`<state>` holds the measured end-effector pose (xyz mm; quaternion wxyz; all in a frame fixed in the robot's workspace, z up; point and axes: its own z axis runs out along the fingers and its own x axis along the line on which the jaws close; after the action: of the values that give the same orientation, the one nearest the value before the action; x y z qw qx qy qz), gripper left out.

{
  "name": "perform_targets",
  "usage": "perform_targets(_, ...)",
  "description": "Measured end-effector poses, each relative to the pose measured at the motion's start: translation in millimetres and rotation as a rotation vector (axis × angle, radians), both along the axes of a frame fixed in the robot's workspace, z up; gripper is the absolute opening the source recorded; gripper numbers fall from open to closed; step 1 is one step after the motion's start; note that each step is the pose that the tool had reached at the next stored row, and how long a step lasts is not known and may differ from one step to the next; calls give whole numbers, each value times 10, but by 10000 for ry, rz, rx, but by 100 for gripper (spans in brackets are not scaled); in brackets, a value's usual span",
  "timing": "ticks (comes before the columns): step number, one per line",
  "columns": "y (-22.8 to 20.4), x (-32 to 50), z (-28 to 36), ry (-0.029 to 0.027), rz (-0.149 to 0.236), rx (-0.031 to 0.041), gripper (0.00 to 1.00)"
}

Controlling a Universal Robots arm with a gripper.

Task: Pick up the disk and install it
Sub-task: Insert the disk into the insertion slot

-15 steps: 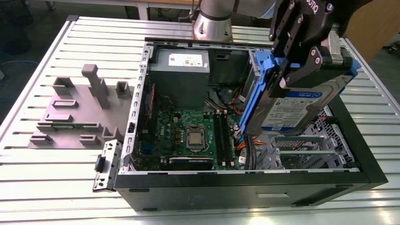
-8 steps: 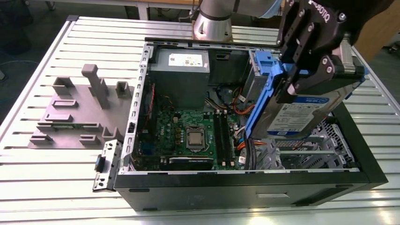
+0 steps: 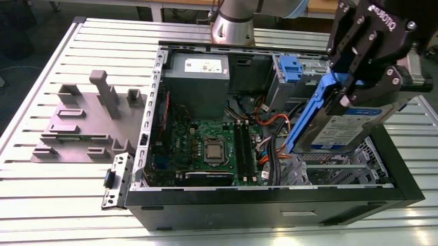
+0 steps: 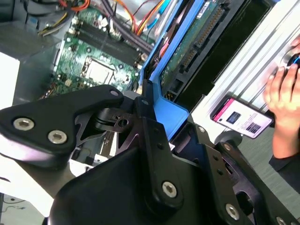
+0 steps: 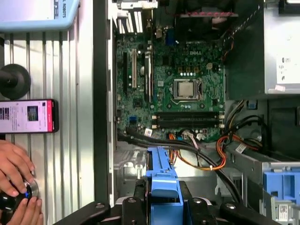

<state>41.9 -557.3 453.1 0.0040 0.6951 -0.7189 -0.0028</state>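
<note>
**A:** Gripper (image 3: pixel 352 95) — status?

**B:** Fingers are closed on the upper end of the disk (image 3: pixel 339 128), pinching its blue carrier. The grip is on the frame, not the label face.

**A:** Disk position?

**B:** Off the table and held tilted, label toward the exterior camera. It hangs over the open case (image 3: pixel 274 197), at the exterior view's right. Its lower end is just above the cage (image 3: pixel 342 171). I cannot tell whether they touch.

**A:** Around it?

**B:** The board (image 3: pixel 205 148) lies in the case floor beside the disk, with orange cables between them. A lone blue bracket (image 3: pixel 291 69) sits further in. Outside the case — in the first wrist view — a phone (image 5: pixel 28 116) lies on the table (image 5: pixel 70 70), with a person's hand (image 5: pixel 16 164) near it.
</note>
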Motion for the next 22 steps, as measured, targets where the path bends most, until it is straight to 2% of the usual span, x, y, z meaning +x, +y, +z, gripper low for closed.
perform_targets(4, 0, 143, -15, 18, 1, 2, 36)
perform_targets(9, -1, 247, -38, 23, 0, 1, 36)
perform_targets(16, -9, 291, -95, 24, 0, 0, 36)
perform_targets(22, -45, 312, -134, 24, 0, 1, 36)
